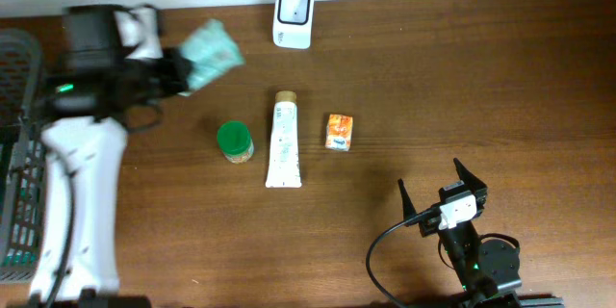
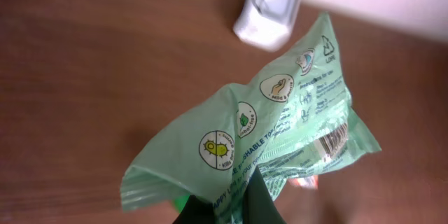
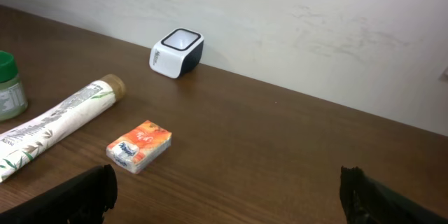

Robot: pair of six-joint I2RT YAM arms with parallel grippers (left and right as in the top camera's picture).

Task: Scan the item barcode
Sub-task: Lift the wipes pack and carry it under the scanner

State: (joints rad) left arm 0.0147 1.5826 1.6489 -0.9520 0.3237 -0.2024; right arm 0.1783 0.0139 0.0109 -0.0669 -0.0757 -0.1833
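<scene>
The left gripper [image 1: 185, 72] pinches the light, floppy green packet [image 2: 266, 133] by its edge, sensibly clear of the barcode [image 2: 332, 140]; the right gripper [image 1: 431, 181] gapes empty.

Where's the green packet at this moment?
Overhead view, upper left: the green packet is held by the left gripper, just left of the white scanner.

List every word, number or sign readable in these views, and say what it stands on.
"SHABLE TO", cut off at both ends: on the green packet, left wrist view.
Recycling triangle, round icons and a barcode: same packet; the small print around them is blurred.
Print on the tube, orange box, green-lidded jar and scanner: too small to read.
</scene>
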